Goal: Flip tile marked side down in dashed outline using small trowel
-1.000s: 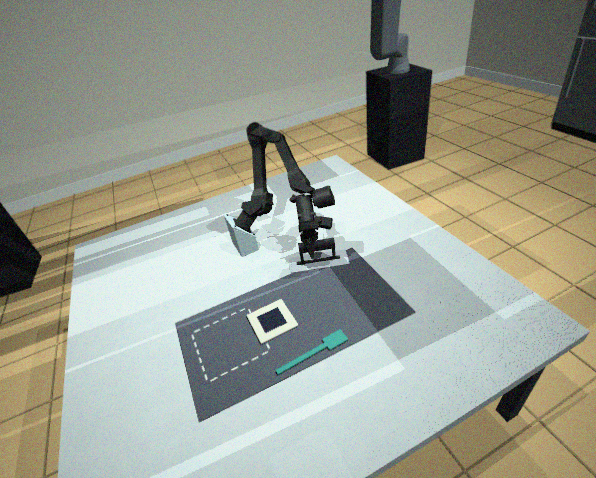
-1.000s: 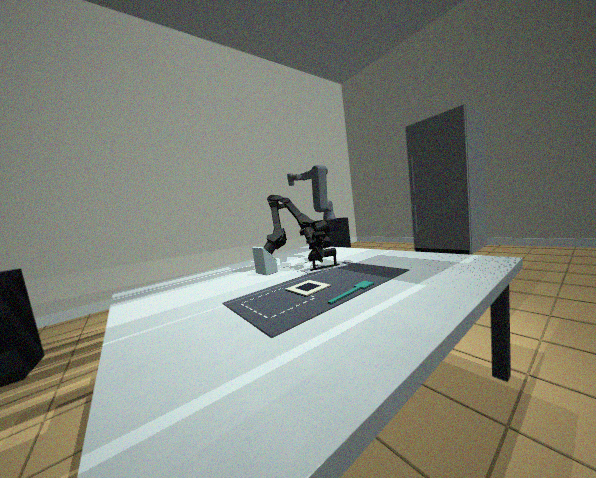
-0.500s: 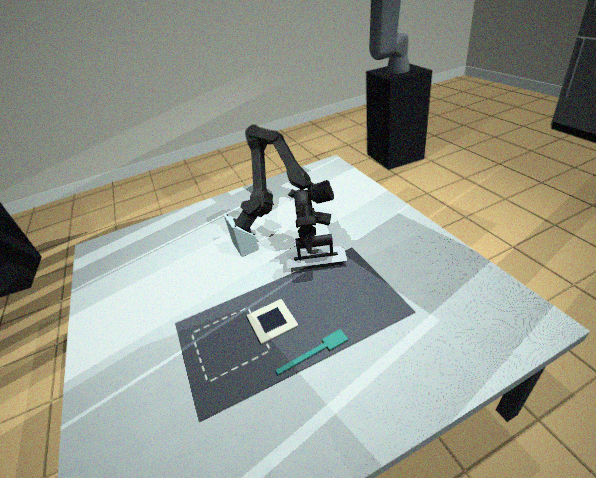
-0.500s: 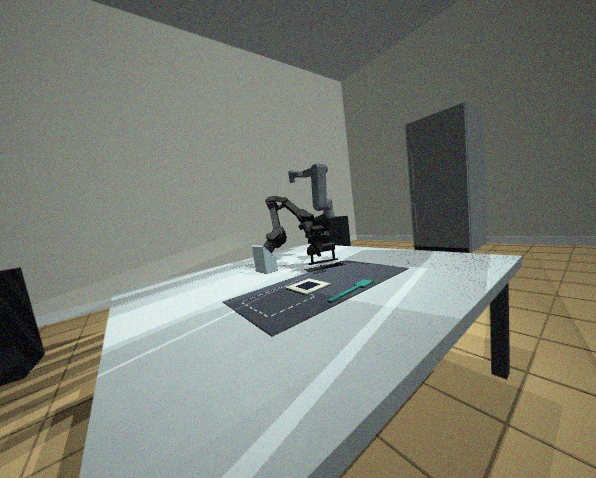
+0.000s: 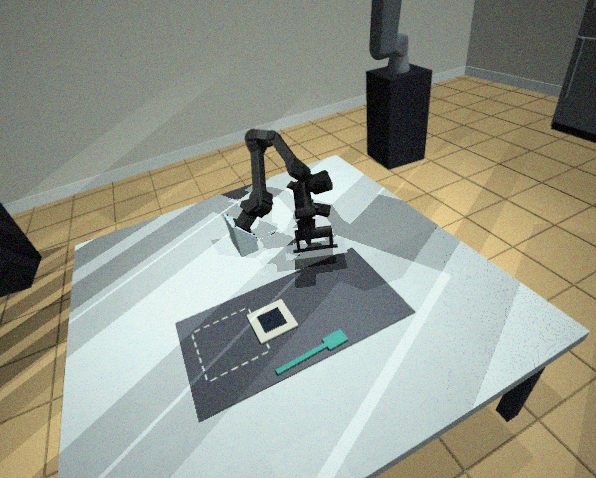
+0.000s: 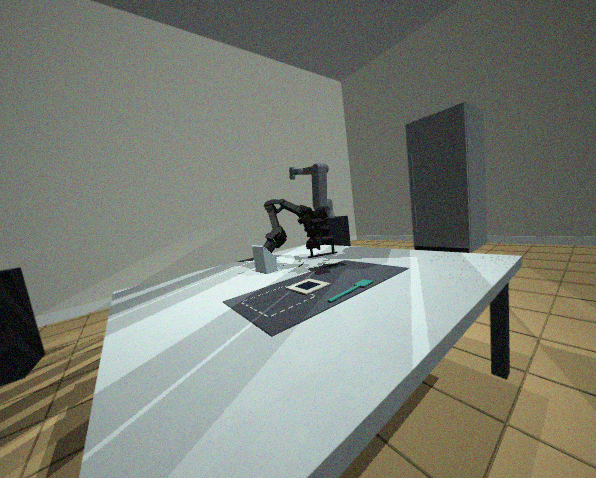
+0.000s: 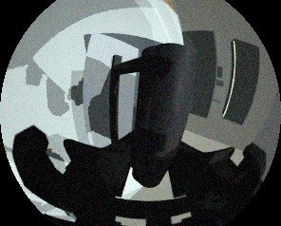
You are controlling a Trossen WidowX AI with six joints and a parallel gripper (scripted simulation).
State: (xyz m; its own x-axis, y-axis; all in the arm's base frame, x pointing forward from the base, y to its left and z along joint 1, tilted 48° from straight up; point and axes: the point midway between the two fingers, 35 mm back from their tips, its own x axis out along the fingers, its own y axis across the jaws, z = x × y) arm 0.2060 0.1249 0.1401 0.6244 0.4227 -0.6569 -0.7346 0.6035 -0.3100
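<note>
The trowel (image 5: 320, 231) has a dark cylindrical handle (image 7: 161, 95), two posts, a dark spine bar (image 5: 316, 248) (image 6: 322, 255) and a pale flat blade (image 5: 317, 255). My gripper (image 5: 312, 232) (image 6: 319, 244) (image 7: 150, 133) is shut on its handle and holds it a little above the surface, at the mat's rear edge. The tile (image 5: 258, 329) (image 6: 308, 286) lies flat on the mat (image 5: 360, 305) (image 6: 280, 325), dark marked square (image 5: 271, 319) up. It covers part of the right side of the dashed outline (image 5: 193, 333) and lies mostly outside it.
A teal spatula (image 5: 307, 354) (image 6: 350, 289) lies along the front of the mat. A pale upright block (image 5: 242, 241) (image 6: 264, 259) stands beside the arm's base. Another arm (image 5: 387, 30) on a black pedestal (image 5: 398, 117) stands behind the table.
</note>
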